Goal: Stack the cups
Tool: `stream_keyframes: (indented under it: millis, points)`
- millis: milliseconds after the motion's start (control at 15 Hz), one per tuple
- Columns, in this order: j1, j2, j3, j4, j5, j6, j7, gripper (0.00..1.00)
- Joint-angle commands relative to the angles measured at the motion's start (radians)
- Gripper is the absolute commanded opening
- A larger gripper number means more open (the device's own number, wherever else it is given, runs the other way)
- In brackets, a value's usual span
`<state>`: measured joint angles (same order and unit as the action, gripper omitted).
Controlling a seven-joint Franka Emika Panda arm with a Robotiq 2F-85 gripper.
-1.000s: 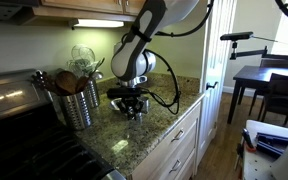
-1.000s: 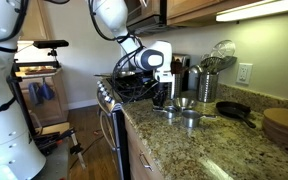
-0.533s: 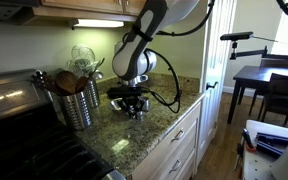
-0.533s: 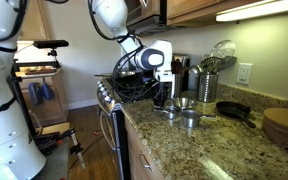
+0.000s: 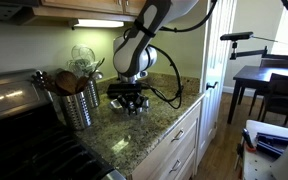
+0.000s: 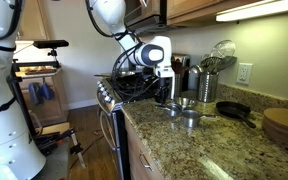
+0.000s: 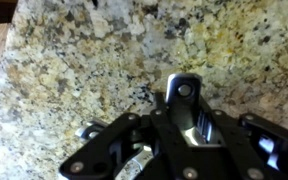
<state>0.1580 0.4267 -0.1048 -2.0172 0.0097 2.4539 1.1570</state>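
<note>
Gripper low over the counter, beside the cups

We see the cups grouped on the granite just right of the claw, in front of the utensil canister. The claw is clenched on a cup, though the wrist view shows only its dark linkage and one shiny part. We judge the risk to be a slightly off-centre descent: a finger striking a rim would skid or tip these light, shallow cups. Compared with the earlier frame, the wrist sits slightly higher and one cup has shifted
</note>
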Motion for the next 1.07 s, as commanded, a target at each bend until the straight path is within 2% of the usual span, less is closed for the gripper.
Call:
stream_keyframes:
  millis: [0,1000]
  points:
    - [0.016,-0.073,-0.017,-0.052,-0.048,-0.015,0.053,0.15]
    - [-0.004,-0.127,-0.070,-0.067,-0.183,-0.052,0.105,0.15]
